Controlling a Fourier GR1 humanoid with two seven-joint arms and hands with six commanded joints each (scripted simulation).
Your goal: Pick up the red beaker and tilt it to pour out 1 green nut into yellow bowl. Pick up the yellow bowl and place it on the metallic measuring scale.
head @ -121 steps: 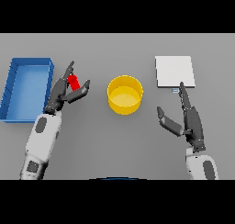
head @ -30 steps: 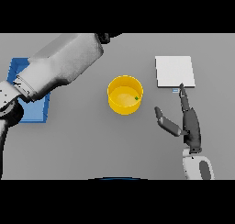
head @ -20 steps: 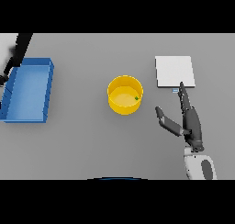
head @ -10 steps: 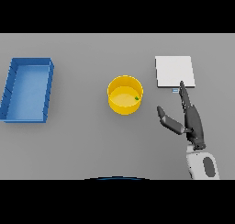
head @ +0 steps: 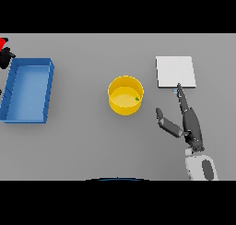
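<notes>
Beside the yellow bowl (head: pixel 125 95), right hand (head: pixel 190 123) lies outstretched.

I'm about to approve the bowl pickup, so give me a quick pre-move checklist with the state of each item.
1. Green nut lies in the yellow bowl: ok.
2. Bowl stands upright on the table, apart from the metallic scale: ok.
3. Scale top bare: ok.
4. Right hand open, fingers straight, holding nothing, beside the bowl: ok.
5. Left hand and red beaker at the view's left edge, beyond the blue tray; grip: cannot tell.
</notes>
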